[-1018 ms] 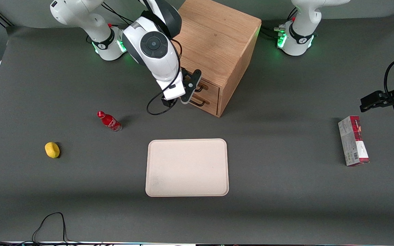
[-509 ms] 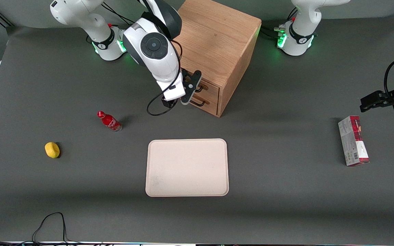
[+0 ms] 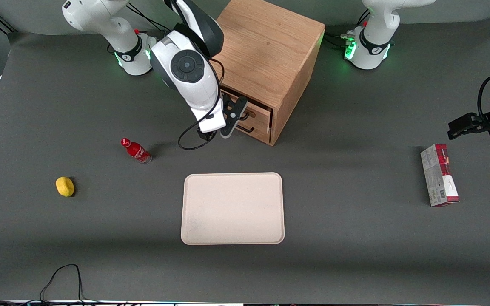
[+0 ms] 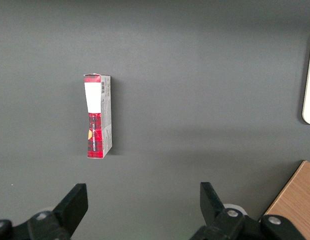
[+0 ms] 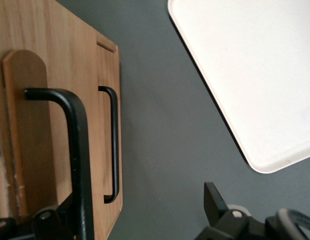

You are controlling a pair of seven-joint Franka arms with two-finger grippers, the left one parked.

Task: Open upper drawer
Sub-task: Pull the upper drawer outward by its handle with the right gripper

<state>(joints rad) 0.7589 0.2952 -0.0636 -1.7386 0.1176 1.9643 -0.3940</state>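
Reaching down beside the cabinet (image 3: pixel 270 55), the claw (image 3: pixel 233 115) is open at the upper drawer (image 3: pixel 257 114) handle (image 5: pixel 75 145); tray (image 3: pixel 232 208) lies nearer the front camera.

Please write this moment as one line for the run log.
phase: pulling | hand: at upper drawer handle | drawer: partly out of cabinet | lower drawer: closed

Robotics laboratory test bench. Two pedestal-mounted arm bases (image 3: pixel 132 53) with green status lights stand at 12 o'clock on a grey-matted table (image 3: pixel 355 238). Loose cable (image 3: pixel 64 278) lies at 7 o'clock.
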